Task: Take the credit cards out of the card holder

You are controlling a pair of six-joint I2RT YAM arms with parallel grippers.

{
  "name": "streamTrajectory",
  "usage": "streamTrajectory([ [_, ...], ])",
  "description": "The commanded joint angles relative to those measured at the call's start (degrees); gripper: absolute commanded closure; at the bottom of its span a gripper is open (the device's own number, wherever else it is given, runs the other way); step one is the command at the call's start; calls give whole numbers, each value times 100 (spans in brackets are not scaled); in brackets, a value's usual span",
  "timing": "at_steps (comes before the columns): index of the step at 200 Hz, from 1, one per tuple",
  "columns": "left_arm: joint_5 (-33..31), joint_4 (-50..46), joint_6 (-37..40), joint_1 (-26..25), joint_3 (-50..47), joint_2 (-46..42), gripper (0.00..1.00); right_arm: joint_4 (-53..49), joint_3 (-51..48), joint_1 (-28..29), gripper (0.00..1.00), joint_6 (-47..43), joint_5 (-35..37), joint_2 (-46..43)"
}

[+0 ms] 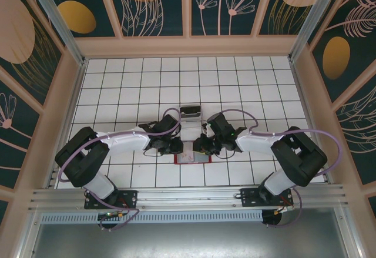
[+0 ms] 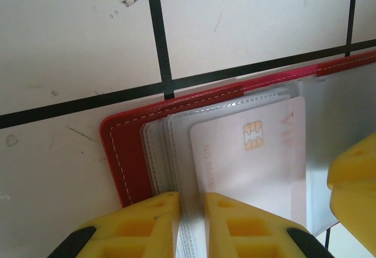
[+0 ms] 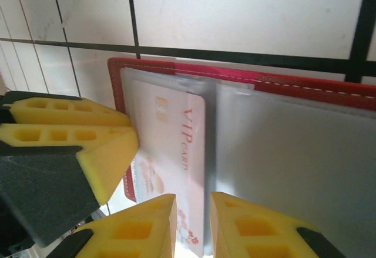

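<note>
Card holder (image 1: 192,158) lies open and flat on the surface (image 1: 117,81), bottom centre of the white tile grid in the top view, between the two arm tips. It is red leather-look with pale stitching along a rounded-corner border. Inside is a stack of grey-clear plastic sleeves (image 2: 170,152), glossy with staggered edges.

VIP credit card (image 3: 176,152) is thin, pale and rectangular, with a gold chip, red lettering, a faint floral print and an embossed number. It sits on the holder's left half in the right wrist view, partly in the sleeves.

Left gripper (image 2: 192,202) has blocky yellow jaws with square recesses, at the bottom of the left wrist frame. The jaws are nearly together, with sleeve edges showing in the slit between them. Cannot tell if they are pinched.

Right gripper (image 3: 194,205) has the same yellow jaws, at the bottom of the right wrist frame. The gap is narrow and the card's lower edge lies in it. Cannot tell if it is gripped or just under the tips.

Surface tiles are matte and scuffed, with black grout lines.

A small box (image 1: 190,112) sits just above the holder in the top view, apart from it. Its contents are too small to tell.
</note>
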Motion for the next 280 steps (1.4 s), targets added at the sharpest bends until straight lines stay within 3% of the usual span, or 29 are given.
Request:
streamTrajectory([
  [1,-270,-573,136,14,-116,241,79,294,-101,-29,77,71,-139,98],
  [119,-117,-409,88,10,-150,315,79,720,-169,-17,77,93,-401,548],
  [280,-240,-531,54,10,-201,129,79,217,-264,-120,94,-100,-63,216],
])
